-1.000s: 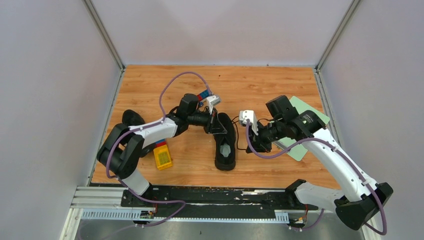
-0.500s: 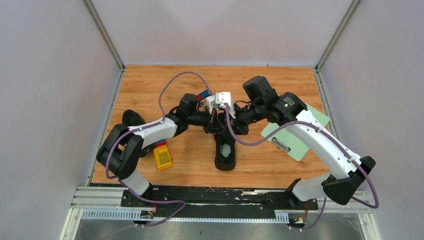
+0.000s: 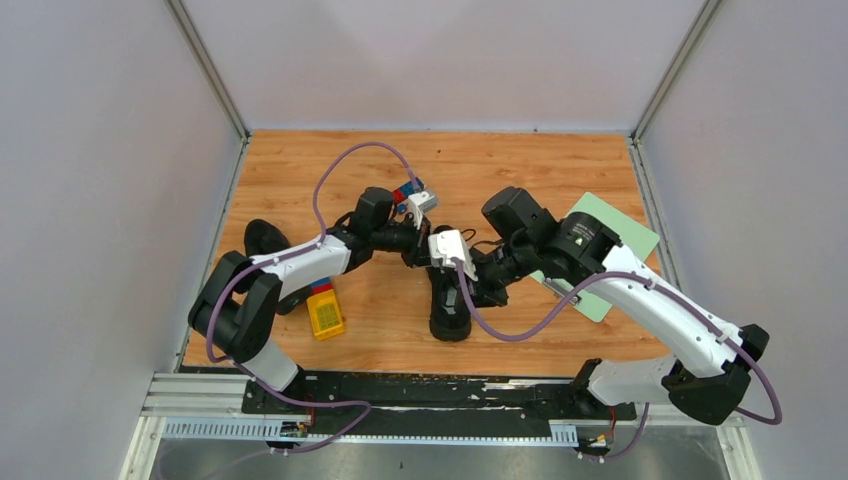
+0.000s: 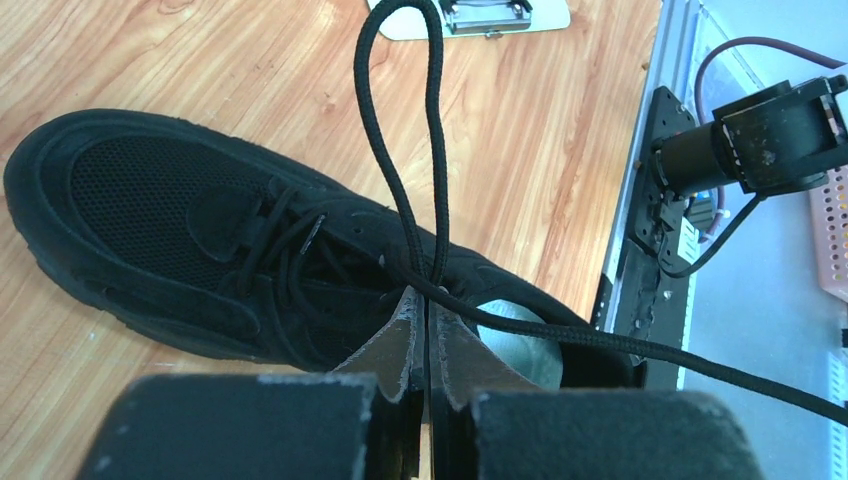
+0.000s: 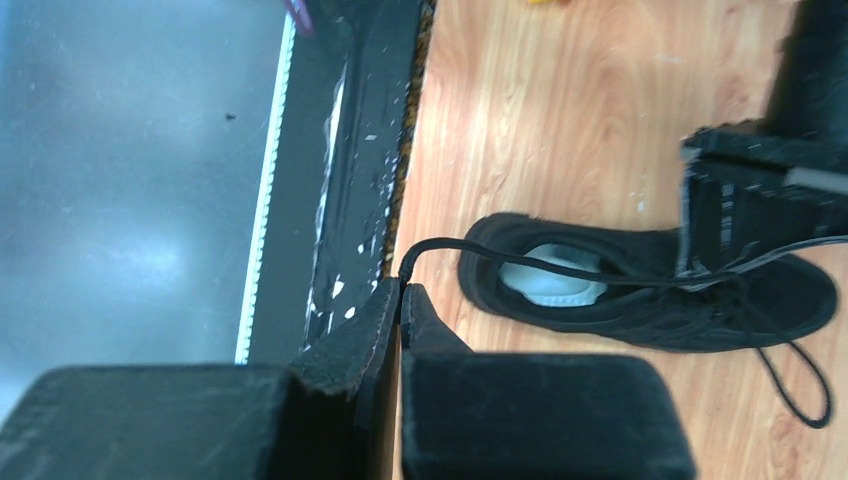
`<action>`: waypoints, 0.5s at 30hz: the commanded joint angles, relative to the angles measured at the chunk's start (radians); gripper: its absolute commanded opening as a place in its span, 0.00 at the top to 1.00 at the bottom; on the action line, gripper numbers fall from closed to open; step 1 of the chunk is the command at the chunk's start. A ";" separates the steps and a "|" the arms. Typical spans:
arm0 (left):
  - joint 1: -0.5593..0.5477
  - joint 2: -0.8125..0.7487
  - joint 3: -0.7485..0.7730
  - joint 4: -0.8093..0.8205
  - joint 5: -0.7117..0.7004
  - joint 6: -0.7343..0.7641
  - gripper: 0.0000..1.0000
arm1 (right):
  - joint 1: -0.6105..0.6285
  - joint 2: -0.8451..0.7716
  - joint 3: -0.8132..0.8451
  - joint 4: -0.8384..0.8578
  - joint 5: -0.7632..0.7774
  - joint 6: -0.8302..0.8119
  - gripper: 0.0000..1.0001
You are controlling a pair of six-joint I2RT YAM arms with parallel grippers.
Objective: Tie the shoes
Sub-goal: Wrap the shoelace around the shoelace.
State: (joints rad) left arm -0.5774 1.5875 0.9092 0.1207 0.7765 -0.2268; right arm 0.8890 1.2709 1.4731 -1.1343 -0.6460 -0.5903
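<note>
- one shoe (image 3: 449, 320) lies mid-counter (image 3: 520, 165), heel toward the near edge, toe away
- the other shoe (image 3: 262, 236) sits to its left, partly behind the left arm
- a small block (image 3: 325, 314) lies between the two, nearer the front
- a clipboard (image 3: 625, 232) lies to the right, under the right arm
- left gripper (image 4: 428, 310) above the middle shoe, right gripper (image 5: 400, 295) near its heel end

**Item 1, right gripper (image 5: 401, 292).** A second ago you have it to the right of the shoe (image 3: 449, 320), beside the green clipboard (image 3: 626, 234). Half a second ago it is over the toe end, meeting the left gripper (image 4: 427, 320). Now it is drawn back over the heel end, toward the near edge.

**Item 2, lace (image 5: 530, 263).** Earlier it trails out to the shoe's right. Now it runs lengthwise across the insole (image 5: 556, 284).

**Item 3, left gripper.** It is edged slightly leftward.
</note>
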 commanded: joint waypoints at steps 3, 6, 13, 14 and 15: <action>0.014 -0.032 0.021 -0.009 -0.017 0.043 1.00 | 0.035 -0.061 -0.119 -0.063 0.024 -0.097 1.00; 0.015 -0.034 0.019 -0.005 -0.010 0.040 1.00 | 0.040 -0.093 -0.220 -0.060 0.081 -0.156 1.00; 0.015 -0.041 0.009 0.023 0.016 0.035 1.00 | 0.033 -0.160 -0.430 0.016 0.194 -0.188 1.00; 0.016 -0.039 0.008 0.027 0.025 0.033 1.00 | 0.027 -0.163 -0.450 0.029 0.202 -0.190 1.00; 0.016 -0.039 0.004 0.037 0.031 0.028 1.00 | 0.018 -0.163 -0.469 0.041 0.205 -0.192 1.00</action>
State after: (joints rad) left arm -0.5686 1.5852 0.9092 0.1081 0.7792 -0.2169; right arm 0.9215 1.1404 1.0595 -1.1625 -0.4953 -0.7383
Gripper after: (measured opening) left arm 0.007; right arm 0.014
